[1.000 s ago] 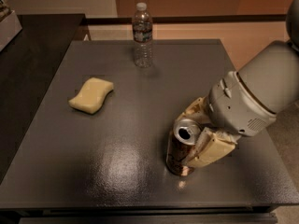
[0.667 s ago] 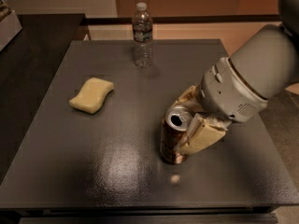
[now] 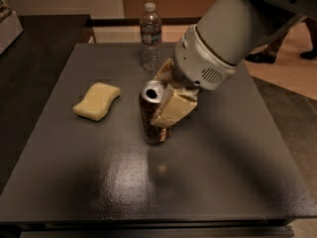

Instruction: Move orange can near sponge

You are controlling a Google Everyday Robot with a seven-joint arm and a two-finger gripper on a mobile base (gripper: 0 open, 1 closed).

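The orange can (image 3: 152, 114) is coppery brown with a silver top and stands upright near the middle of the dark table (image 3: 233, 148). My gripper (image 3: 166, 95) is shut on the orange can, its cream pads (image 3: 172, 107) clamped on the can's upper right side. The can looks held just above the table surface. The pale yellow sponge (image 3: 97, 100) lies flat to the left of the can, a small gap away.
A clear plastic water bottle (image 3: 150, 36) stands upright at the table's far edge, behind the can. A darker counter (image 3: 34, 48) runs along the left. A person's shoes (image 3: 260, 57) show on the floor at the far right.
My gripper has carried the orange can left and away from the near right of the table toward the middle, closer to the sponge. The sponge and bottle have not moved.
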